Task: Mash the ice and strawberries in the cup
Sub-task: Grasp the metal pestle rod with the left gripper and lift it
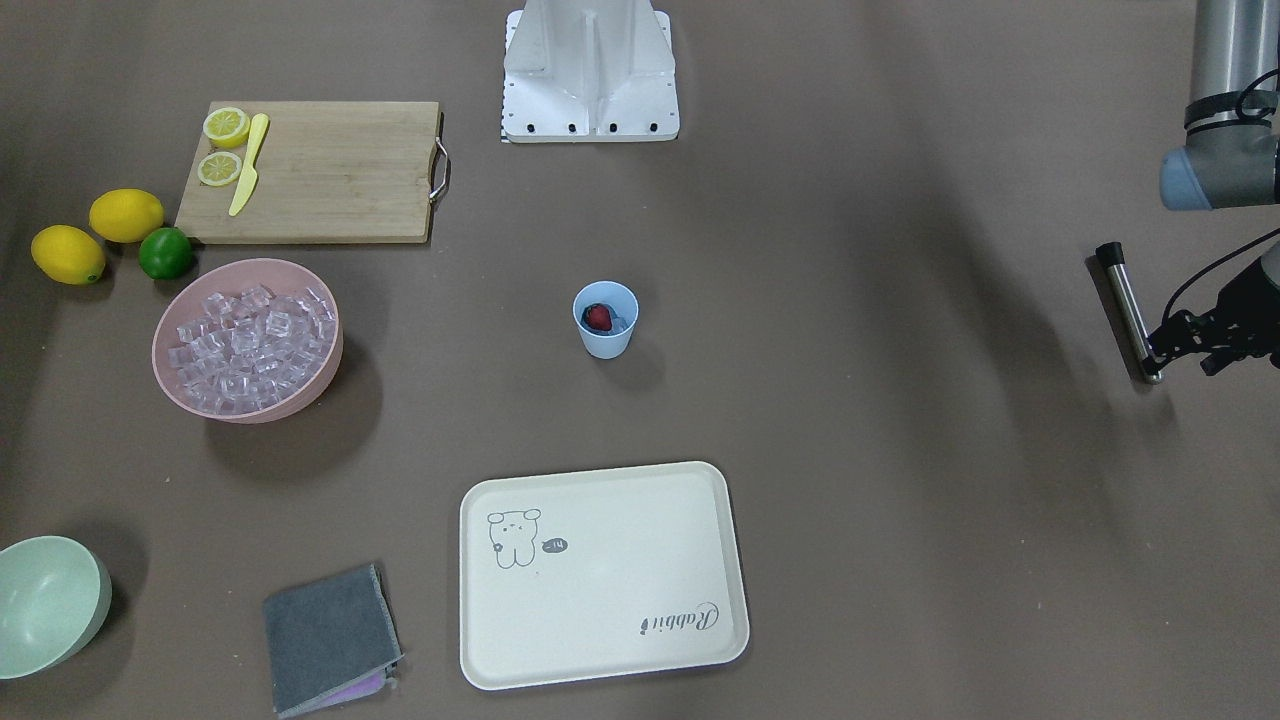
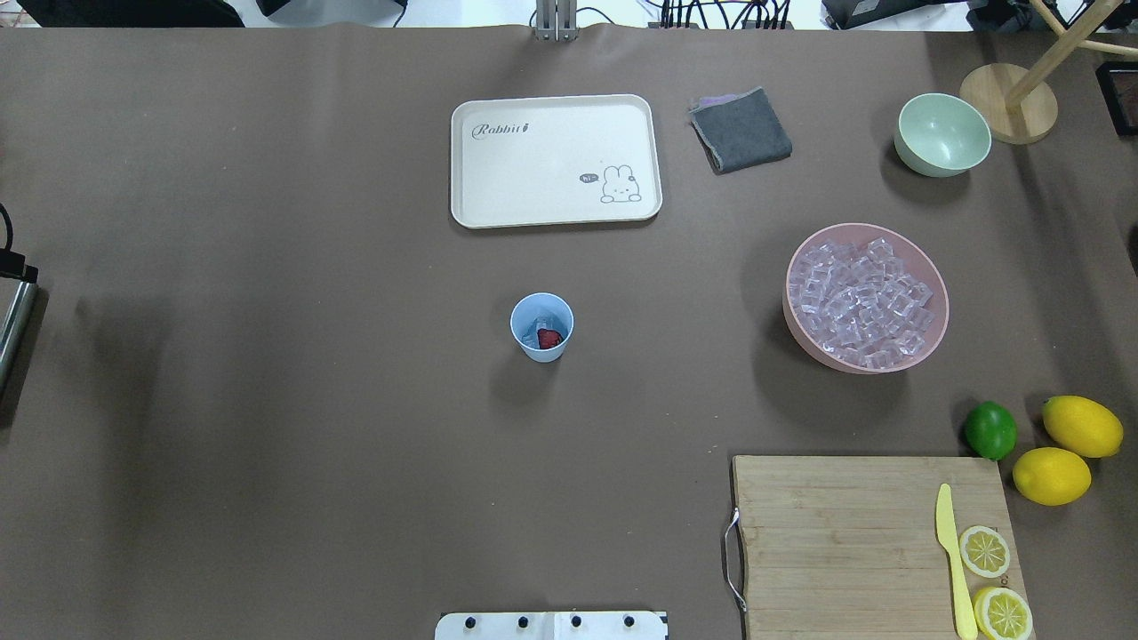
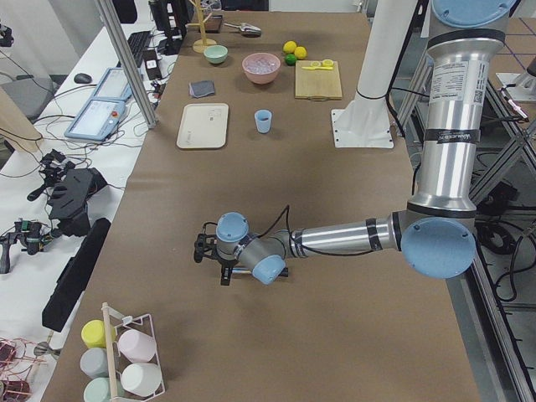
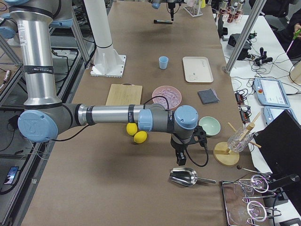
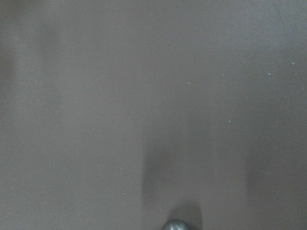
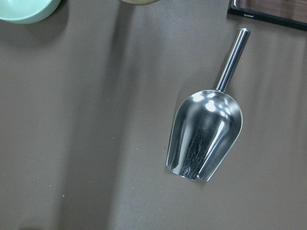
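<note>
Metal scoop (image 6: 204, 139) is seen lying beneath right gripper (image 4: 179, 157). Mid-frame, strawberry (image 1: 598, 318) is held in cup (image 1: 605, 342). Finger spread is wide for both right and left gripper (image 1: 1170, 345).

**A robotics lab bench**

A long table (image 3: 251, 335) covered in brown sheeting has a white arm pedestal (image 3: 366, 92) bolted at its right edge. Along the left runs a white bench with teach pendants (image 3: 96, 113) and aluminium frame posts (image 3: 126, 63). Cables (image 2: 720, 12) bunch at the far edge.
</note>
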